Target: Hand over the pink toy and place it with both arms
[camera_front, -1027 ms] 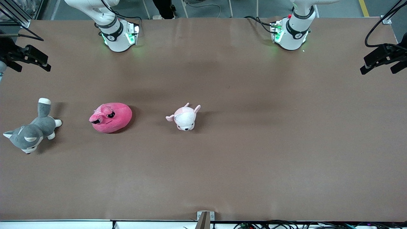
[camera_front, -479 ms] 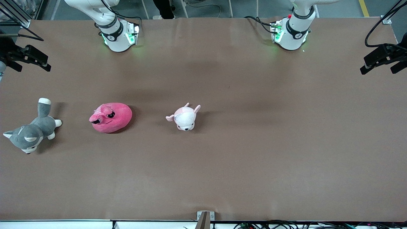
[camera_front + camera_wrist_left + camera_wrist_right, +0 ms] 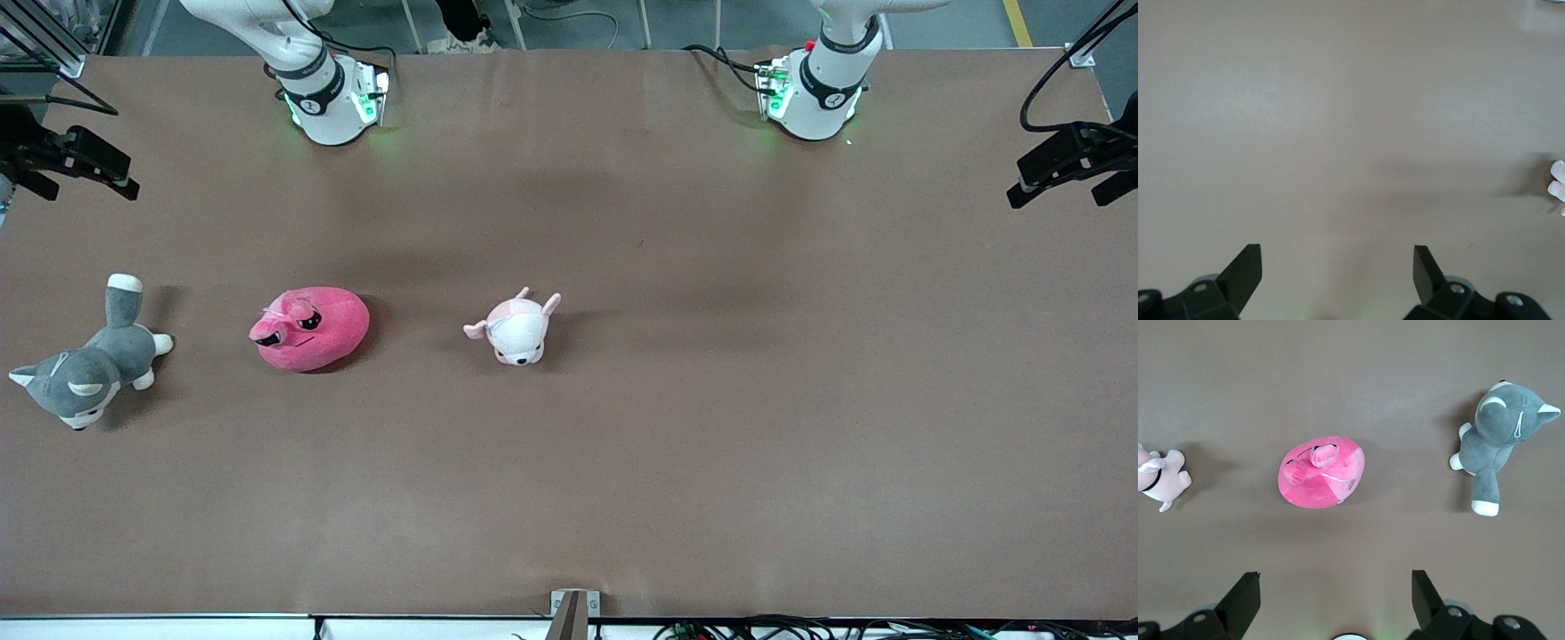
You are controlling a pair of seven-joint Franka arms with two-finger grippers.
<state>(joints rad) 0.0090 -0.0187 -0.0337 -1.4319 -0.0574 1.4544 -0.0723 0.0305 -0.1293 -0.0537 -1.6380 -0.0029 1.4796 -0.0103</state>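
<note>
Front view: the pink toy [image 3: 309, 328] lies on the brown table [image 3: 711, 427] at the left-centre of the frame, toward the right arm's end, between a grey husky plush [image 3: 84, 367] near the left edge and a small pale puppy plush [image 3: 516, 328] near the middle; all three are apart. Both arm bases stand along the top edge. Right wrist view: the right gripper [image 3: 1336, 600] hangs above the pink toy [image 3: 1321, 472], fingers spread wide, holding nothing. Left wrist view: the left gripper [image 3: 1338, 273], equally wide open and empty, is over bare table [image 3: 1338, 133].
</note>
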